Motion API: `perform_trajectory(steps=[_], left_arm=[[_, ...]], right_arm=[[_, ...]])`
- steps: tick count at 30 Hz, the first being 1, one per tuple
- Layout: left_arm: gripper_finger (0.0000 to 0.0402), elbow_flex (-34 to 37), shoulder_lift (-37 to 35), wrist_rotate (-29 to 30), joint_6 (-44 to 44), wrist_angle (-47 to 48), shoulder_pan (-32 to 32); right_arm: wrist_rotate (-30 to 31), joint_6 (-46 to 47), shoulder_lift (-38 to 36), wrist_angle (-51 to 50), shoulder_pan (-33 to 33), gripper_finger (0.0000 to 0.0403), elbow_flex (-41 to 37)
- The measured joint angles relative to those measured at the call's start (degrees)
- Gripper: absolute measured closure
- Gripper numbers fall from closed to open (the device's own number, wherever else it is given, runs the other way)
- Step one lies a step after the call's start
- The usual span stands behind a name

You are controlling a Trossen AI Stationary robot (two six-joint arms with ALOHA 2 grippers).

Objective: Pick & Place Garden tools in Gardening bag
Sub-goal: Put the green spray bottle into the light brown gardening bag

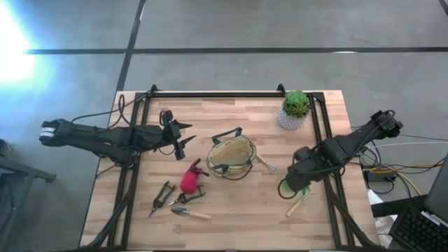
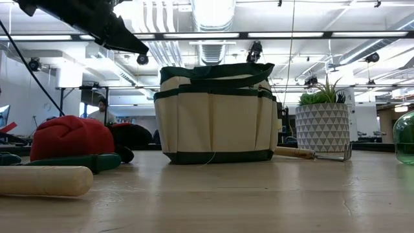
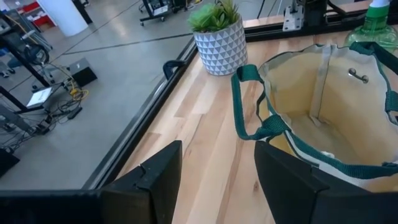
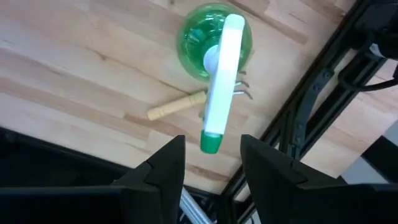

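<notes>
The right claw (image 4: 211, 163), jaws parted and empty, hangs directly over the spray bottle (image 4: 215, 43); its white trigger head runs lengthwise toward the jaws.

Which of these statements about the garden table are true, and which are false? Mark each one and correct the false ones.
1. The gardening bag stands upright near the table's middle. True.
2. The green spray bottle is inside the bag. False: it stands on the table below the right gripper.
3. The right gripper's fingers are open, holding nothing. True.
4. The potted plant has tipped over. False: it stands upright near the far edge.
5. The left gripper is shut on a trowel. False: its fingers are open and empty.
6. A wooden-handled fork lies beside the bag. True.
</notes>
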State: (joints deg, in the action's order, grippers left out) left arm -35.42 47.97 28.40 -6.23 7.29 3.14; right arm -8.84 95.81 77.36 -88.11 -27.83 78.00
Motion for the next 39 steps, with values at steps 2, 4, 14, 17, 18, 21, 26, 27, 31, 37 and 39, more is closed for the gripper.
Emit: perform_trajectory(steps=[2, 4, 14, 17, 18, 21, 26, 27, 31, 37, 39], left_arm=[[0.0198, 0.00, 0.00, 0.00, -0.01, 0.00, 0.00], [0.0198, 0.00, 0.00, 0.00, -0.03, 0.00, 0.00], [0.0198, 0.00, 0.00, 0.00, -0.05, 0.00, -0.02], [0.0198, 0.00, 0.00, 0.00, -0.05, 0.00, 0.00], [0.0198, 0.00, 0.00, 0.00, -0.05, 0.00, 0.00], [0.0198, 0.09, 0.00, 0.00, -0.05, 0.03, 0.00], [0.0198, 0.11, 0.00, 0.00, -0.05, 0.04, 0.00], [0.0198, 0.11, 0.00, 0.00, -0.05, 0.04, 0.00], [0.0197, 0.11, 0.00, 0.00, -0.05, 0.04, 0.00], [0.0197, 0.11, 0.00, -0.02, -0.05, 0.04, -0.02], [0.0197, 0.11, 0.00, -0.02, -0.05, 0.03, -0.01]], right_arm=[[-0.02, -0.02, 0.00, 0.01, 0.00, 0.0253, -0.86], [-0.14, 0.17, 0.00, 0.08, 0.00, 0.0257, -1.80], [-0.69, 1.82, 0.00, 0.71, 0.00, 0.0270, -3.54], [-0.70, 2.01, 0.00, 1.91, 0.00, 0.0268, -3.54], [-0.68, 2.04, 0.00, 2.35, 0.00, 0.0267, -3.54], [-0.66, 2.13, -0.01, 3.29, 0.00, 0.0266, -3.71], [-0.73, 2.15, -0.02, 3.59, 0.01, 0.0268, -4.80], [-1.03, 2.15, -0.02, 3.60, 0.02, 0.0268, -5.10], [-2.93, 2.15, -0.02, 4.91, 0.00, 0.0264, -6.83], [-3.30, 1.42, -0.02, 7.62, 0.02, 0.0269, -8.83], [-3.31, 1.25, -0.02, 7.77, 0.02, 0.0274, -9.10]])
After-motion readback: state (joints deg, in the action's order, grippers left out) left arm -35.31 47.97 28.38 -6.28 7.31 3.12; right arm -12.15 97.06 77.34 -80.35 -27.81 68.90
